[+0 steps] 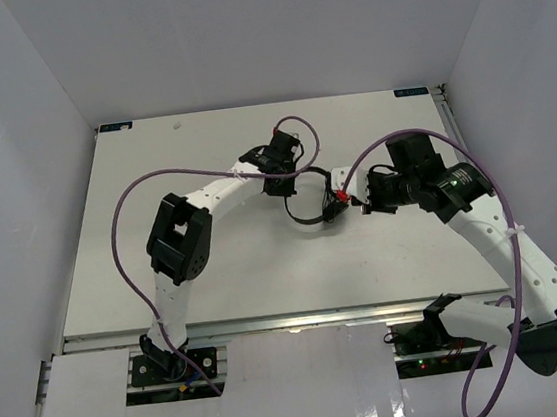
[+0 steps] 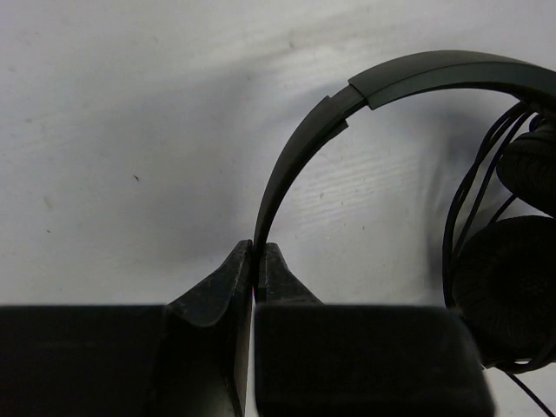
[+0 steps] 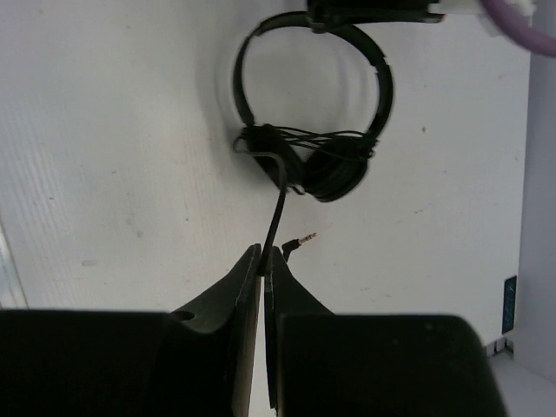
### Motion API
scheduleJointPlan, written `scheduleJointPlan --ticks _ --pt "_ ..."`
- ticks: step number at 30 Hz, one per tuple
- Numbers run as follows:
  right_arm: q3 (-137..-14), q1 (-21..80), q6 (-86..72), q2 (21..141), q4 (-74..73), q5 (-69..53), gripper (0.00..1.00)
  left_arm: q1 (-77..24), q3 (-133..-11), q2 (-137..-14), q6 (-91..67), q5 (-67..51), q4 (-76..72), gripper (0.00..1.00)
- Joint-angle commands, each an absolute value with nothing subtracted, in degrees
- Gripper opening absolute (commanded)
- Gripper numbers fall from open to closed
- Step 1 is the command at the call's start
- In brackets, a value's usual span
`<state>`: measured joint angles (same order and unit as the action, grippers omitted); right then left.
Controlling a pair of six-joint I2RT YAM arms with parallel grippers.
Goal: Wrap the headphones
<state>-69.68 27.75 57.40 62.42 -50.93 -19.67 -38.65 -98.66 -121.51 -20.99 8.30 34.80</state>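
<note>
Both tools pinched on the headphones (image 1: 305, 222), mid-tabletop (image 1: 155, 182).
Left tool (image 2: 254, 261) clamped tight on the headband (image 2: 300, 148). Right tool (image 3: 265, 258) clamped tight on the cord (image 3: 276, 213), just short of the plug (image 3: 301, 240). Cord loops are bunched across the two earcups (image 3: 334, 178), which sit side by side.

Cut off at the right edge of the left wrist view: headband and 2 earcups of the headphones (image 2: 417, 74). Headband's lower end hidden inside the pinched left hand (image 2: 254, 252). In the right wrist view, a stretch of cord (image 3: 276, 213) lost between the closed fingers of the right hand (image 3: 264, 252); headband top masked at upper centre. From above, earcups too small to tell.
</note>
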Motion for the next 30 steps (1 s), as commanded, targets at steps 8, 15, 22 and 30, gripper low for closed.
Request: scheduleJointPlan --ticks 8,15,22,30 --pt "-72.07 26.43 50.13 65.64 -33.72 1.66 0.08 -44.68 -90.69 -112.67 -15.29 8.29 29.37 0.00" --pt "-66.92 19.69 44.53 66.78 -23.95 -2.33 0.08 -46.74 -84.37 -104.04 -16.80 4.90 26.35 0.00" --pt "-65.46 12.72 38.66 70.07 -22.85 -11.27 0.08 -48.81 -81.80 -97.87 -18.55 1.16 24.90 0.00" --pt "-63.97 9.66 35.05 71.73 -22.94 -19.11 0.08 -49.27 -80.23 -93.58 -21.46 -4.02 22.39 0.00"
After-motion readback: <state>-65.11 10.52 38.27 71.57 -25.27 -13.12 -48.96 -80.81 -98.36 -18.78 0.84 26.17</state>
